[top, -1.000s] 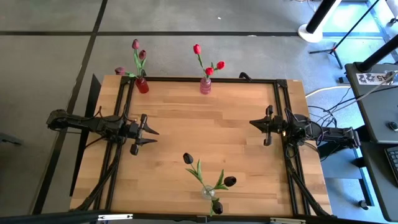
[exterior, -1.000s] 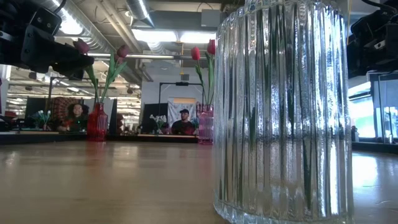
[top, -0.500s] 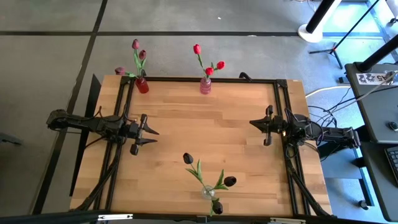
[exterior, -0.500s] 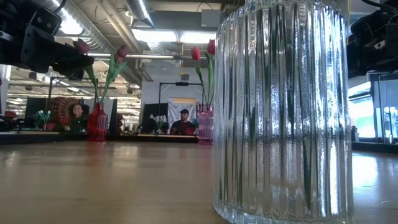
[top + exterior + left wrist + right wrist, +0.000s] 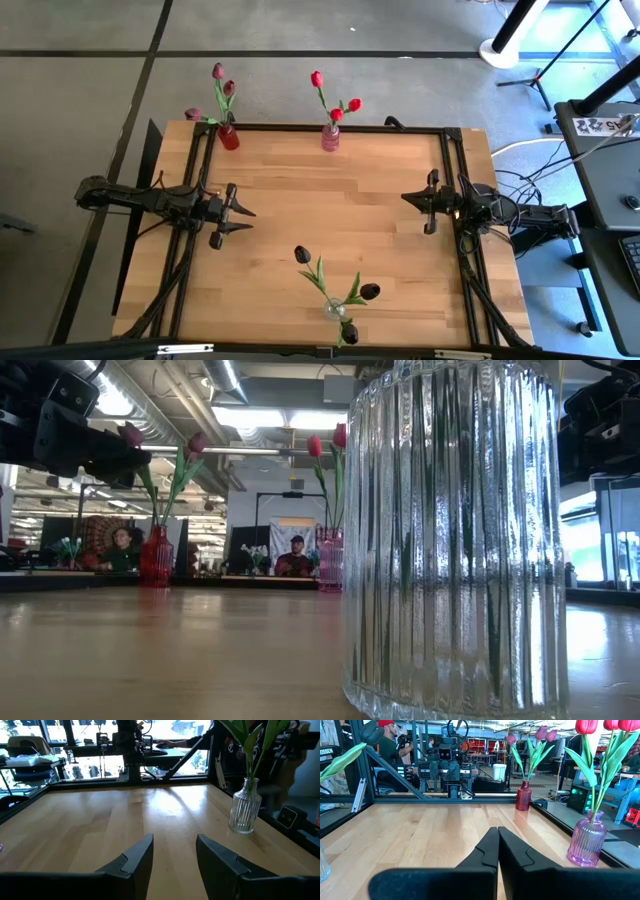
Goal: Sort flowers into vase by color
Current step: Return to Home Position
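Left fingers (image 5: 134, 860) parted, empty; right fingers (image 5: 482, 854) closed, empty. Park level near tabletop (image 5: 340, 190) side edges, clear of ribbed clear-glass vase (image 5: 333, 311).

Three vases stand on the surface (image 5: 330, 210): a red vase (image 5: 229, 137) with three maroon-pink tulips (image 5: 218, 71), a pink vase (image 5: 330, 138) with three bright red tulips (image 5: 317, 78), and a clear vase (image 5: 333, 310) with three near-black tulips (image 5: 302, 255), nine tulips in all.

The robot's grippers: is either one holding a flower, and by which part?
Neither holds anything. The left gripper is open over bare table, the right gripper is shut empty, and the flowers stand in their vases.
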